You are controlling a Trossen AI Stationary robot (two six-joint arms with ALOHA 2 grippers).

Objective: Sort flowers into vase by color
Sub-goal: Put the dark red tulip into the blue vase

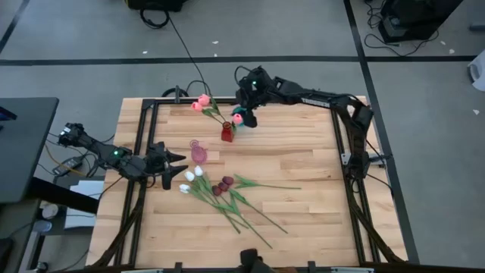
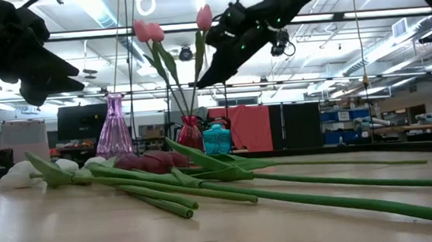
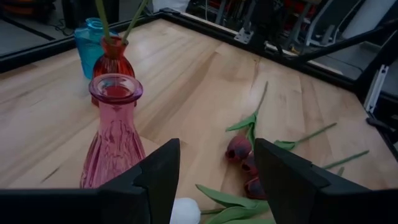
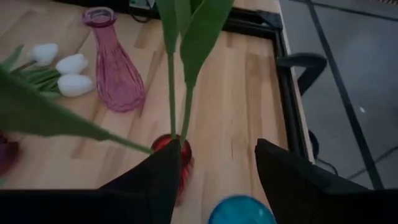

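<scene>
DONE: 3 pink artificial tulips [image 1: 203, 104] in small red glass vase [image 1: 226, 134] | LEFT: 3 white tulips [image 1: 190, 180], maroon tulips [image 1: 223, 185] on wooden counter [image 1: 303, 174]; pink glass vase [image 1: 198, 152], teal vase [image 2: 217, 138] unfilled | JAWS: left gripper [image 3: 214, 180] open, empty near pink vase; right gripper [image 4: 214, 177] open above red vase

Robotics lab / industrial workshop space. Evidence:
- grey concrete floor [image 1: 250, 30] marked with dark tape lines, loose black cables [image 1: 182, 42] running across it
- butcher-block desk [image 1: 303, 159] bolted into a black metal frame [image 1: 140, 144], two dark robot arms mounted at its sides
- open high ceiling with long fluorescent strip lights [image 2: 393, 44] and exposed beams
- background across the room: dark monitors [image 2: 83, 123], red panel [image 2: 247, 128], shelving and benches with gear [image 2: 384, 121]
- equipment cases on the floor at the far edge [image 1: 420, 19]

No home furnishings, no shop fittings.
</scene>
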